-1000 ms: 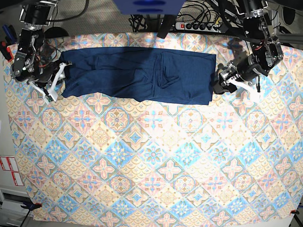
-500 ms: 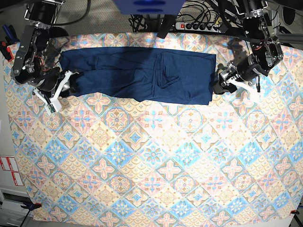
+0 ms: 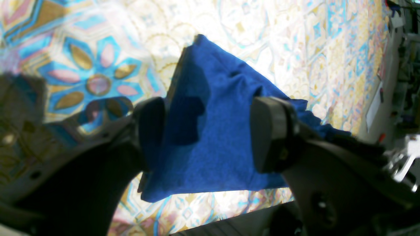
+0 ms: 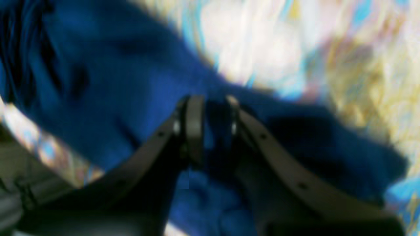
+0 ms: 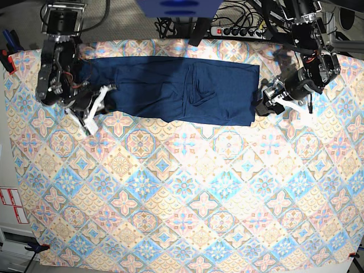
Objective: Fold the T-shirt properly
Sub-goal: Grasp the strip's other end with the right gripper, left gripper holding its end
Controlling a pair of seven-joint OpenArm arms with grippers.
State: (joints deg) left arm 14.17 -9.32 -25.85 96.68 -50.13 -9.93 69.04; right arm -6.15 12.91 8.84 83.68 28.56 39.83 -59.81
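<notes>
The dark navy T-shirt (image 5: pixel 182 88) lies flat in a long band across the far side of the table. At its left end my right gripper (image 5: pixel 101 102) is above the lower corner. In the right wrist view the gripper (image 4: pixel 213 121) has its jaws drawn narrow, with nothing pinched between them. My left gripper (image 5: pixel 263 103) rests at the shirt's right edge. In the left wrist view it (image 3: pixel 210 134) stands part open, one finger on each side of a corner of the T-shirt (image 3: pixel 223 154), and neither pad presses the cloth.
A tiled, flower-patterned cloth (image 5: pixel 182 193) covers the whole table. Behind the far edge are a power strip (image 5: pixel 239 31), cables and a blue block (image 5: pixel 176 7). Red-and-white labels (image 5: pixel 11 205) sit beyond the left edge.
My right gripper has slid right and inward along the shirt's left end, and its jaws have narrowed above the fabric. The left arm has stayed put.
</notes>
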